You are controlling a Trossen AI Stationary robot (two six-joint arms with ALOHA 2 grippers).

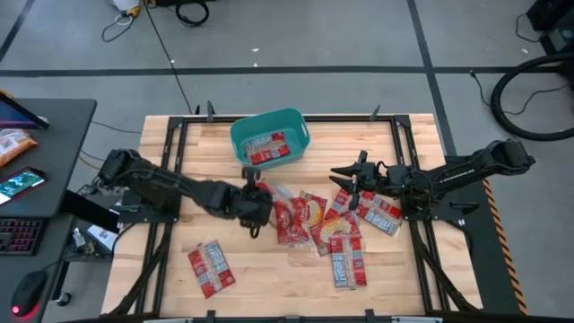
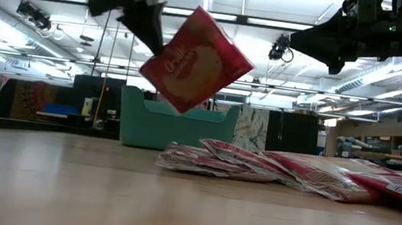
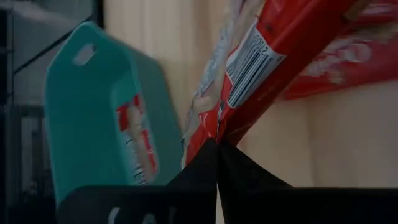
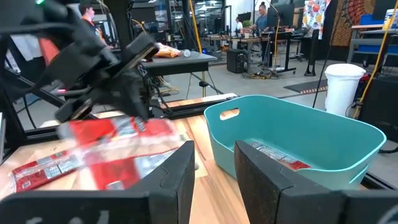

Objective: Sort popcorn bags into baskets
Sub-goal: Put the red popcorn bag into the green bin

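Note:
My left gripper (image 1: pixel 255 196) is over the table's middle, just near of the teal basket (image 1: pixel 269 136), shut on a red popcorn bag (image 2: pixel 196 58). That bag is in the air. One red bag (image 1: pixel 266 146) lies flat inside the basket (image 3: pixel 93 112). Several more bags lie overlapped in a pile (image 1: pixel 318 220) right of centre, and one bag (image 1: pixel 211 267) lies alone toward the near left. My right gripper (image 1: pixel 352 176) is open above the far right side of the pile and touches nothing. My left gripper pinches the red bag between its two fingers (image 3: pixel 239 168) at one end edge (image 3: pixel 214 124), close to a corner. The fingers come slanting down from above (image 2: pixel 149 33). The bag is lifted clear of the table and hangs tilted, its barcode side (image 3: pixel 252 65) toward the wrist camera.
The basket (image 4: pixel 298 143) stands at the table's far middle, close to both grippers. Bare wood lies along the near edge and on the left side. A black desk with a phone and a keyboard (image 1: pixel 22 188) stands left of the table.

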